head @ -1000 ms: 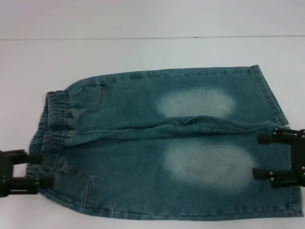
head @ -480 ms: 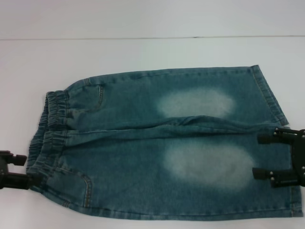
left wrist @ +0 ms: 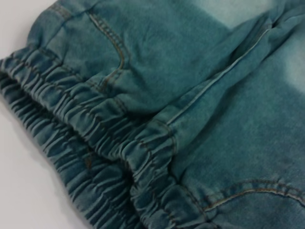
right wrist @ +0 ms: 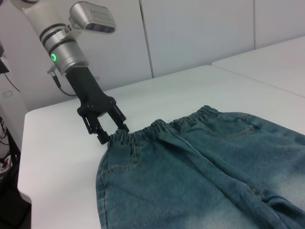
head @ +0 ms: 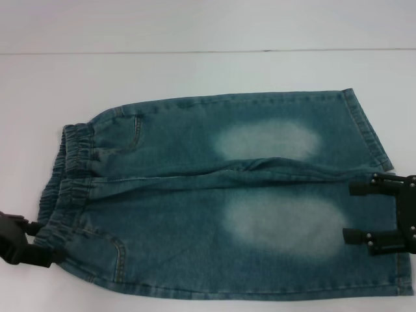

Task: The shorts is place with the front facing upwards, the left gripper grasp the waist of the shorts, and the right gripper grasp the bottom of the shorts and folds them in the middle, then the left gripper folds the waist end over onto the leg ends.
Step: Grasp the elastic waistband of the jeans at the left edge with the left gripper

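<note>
The blue denim shorts point(head: 221, 201) lie flat on the white table, front up. The ruffled waist point(head: 65, 175) is on the left and the leg hems point(head: 380, 149) are on the right. My left gripper point(head: 45, 242) is at the near corner of the waist, tilted, its fingers apart at the band's edge. From the right wrist view, the left gripper point(right wrist: 114, 132) touches the gathered band point(right wrist: 157, 128). The left wrist view is filled by the elastic band point(left wrist: 95, 129) and a pocket seam. My right gripper point(head: 349, 212) hovers open over the near leg's hem.
The white table point(head: 195, 71) extends beyond the shorts on the far side and to the left. Its far edge point(head: 162, 52) shows as a thin seam. A second white tabletop point(right wrist: 271, 62) stands farther off in the right wrist view.
My left gripper has shifted nearer and tilted in against the near corner of the waistband, its fingers drawn closer together. The right gripper and the shorts have stayed put.
</note>
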`<state>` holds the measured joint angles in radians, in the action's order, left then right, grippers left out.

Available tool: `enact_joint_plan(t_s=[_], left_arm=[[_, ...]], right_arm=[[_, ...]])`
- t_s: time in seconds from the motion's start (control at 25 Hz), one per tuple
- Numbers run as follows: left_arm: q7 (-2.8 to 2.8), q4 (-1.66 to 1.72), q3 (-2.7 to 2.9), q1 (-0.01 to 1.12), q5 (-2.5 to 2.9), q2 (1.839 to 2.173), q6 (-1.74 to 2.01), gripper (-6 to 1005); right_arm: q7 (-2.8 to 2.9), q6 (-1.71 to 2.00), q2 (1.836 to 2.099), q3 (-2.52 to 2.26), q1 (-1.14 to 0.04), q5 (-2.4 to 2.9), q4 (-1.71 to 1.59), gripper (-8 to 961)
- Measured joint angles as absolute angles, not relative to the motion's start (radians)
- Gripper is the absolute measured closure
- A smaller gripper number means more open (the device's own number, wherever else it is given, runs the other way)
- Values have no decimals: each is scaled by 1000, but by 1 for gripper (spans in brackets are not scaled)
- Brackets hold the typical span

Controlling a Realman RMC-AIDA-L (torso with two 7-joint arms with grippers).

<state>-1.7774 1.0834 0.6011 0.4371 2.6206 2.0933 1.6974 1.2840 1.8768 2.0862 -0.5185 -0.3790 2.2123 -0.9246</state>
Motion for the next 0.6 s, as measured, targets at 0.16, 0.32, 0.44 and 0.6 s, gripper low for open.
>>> enact_joint_plan(t_s=[0.16,0.32,0.44,0.6], left_arm=[[-1794,1086,605,444,2645,2096,1693,158],[-1801,1089,614,448,2658,2097,1706,159],[-1802,1092,616,451,2658,2097,1719,159],[-1802,1092,622,456,2658,2097,1739,226]], right_arm=[[1283,1876,2086,-519,-382,2214,-923,25],[1282,1869,2086,-519,-382,2216,-923,25],[1280,1867,2086,-518,-382,2216,-923,25],[1279,1865,2086,-516,-382,2217,-923,25]])
